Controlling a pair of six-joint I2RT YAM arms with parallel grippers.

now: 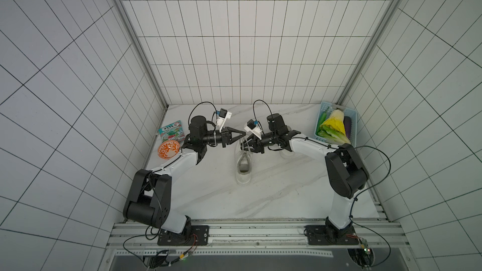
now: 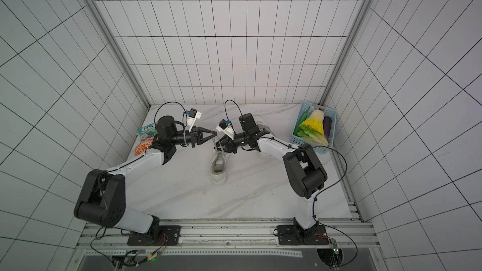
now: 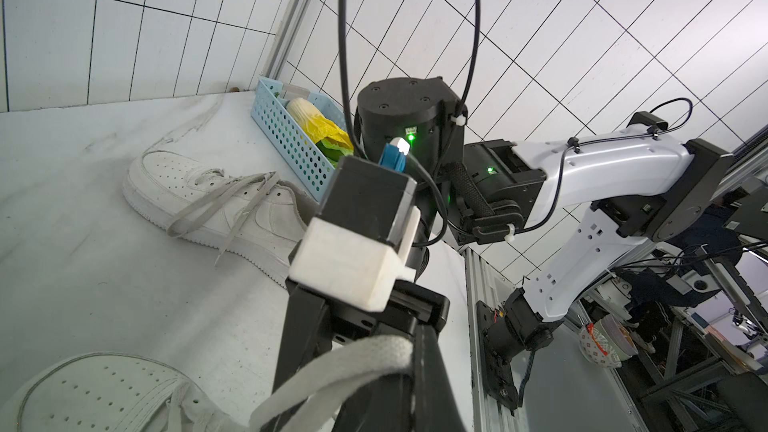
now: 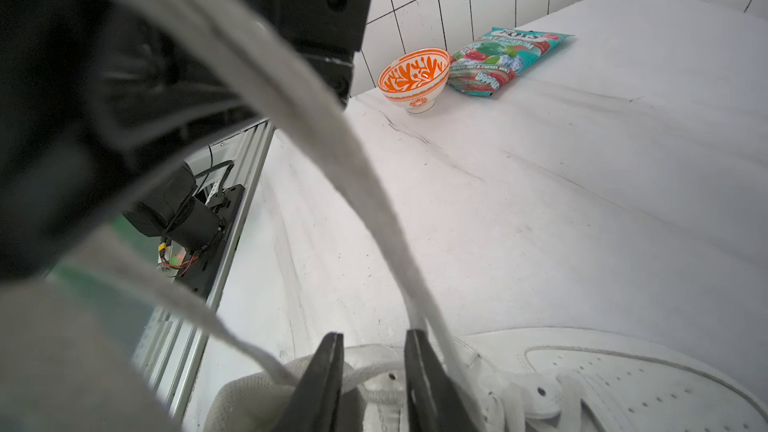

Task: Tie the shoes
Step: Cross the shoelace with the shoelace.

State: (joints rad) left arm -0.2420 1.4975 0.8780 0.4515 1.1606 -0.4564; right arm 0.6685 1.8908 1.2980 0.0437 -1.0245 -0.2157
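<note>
left gripper (image 1: 244, 134) is pinching a lace (image 4: 353, 168) shut, pulling it taut up off the shoe (image 1: 243, 169) right below it. right gripper (image 4: 374, 336) is hovering over that shoe's eyelets, jaws apart, gripping nothing, with the lace running just beside one finger. second shoe (image 3: 199, 184) is lying under the right arm, behind its gripper.

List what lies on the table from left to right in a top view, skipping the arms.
Orange bowl → shoe in the middle → second shoe → blue basket.
</note>
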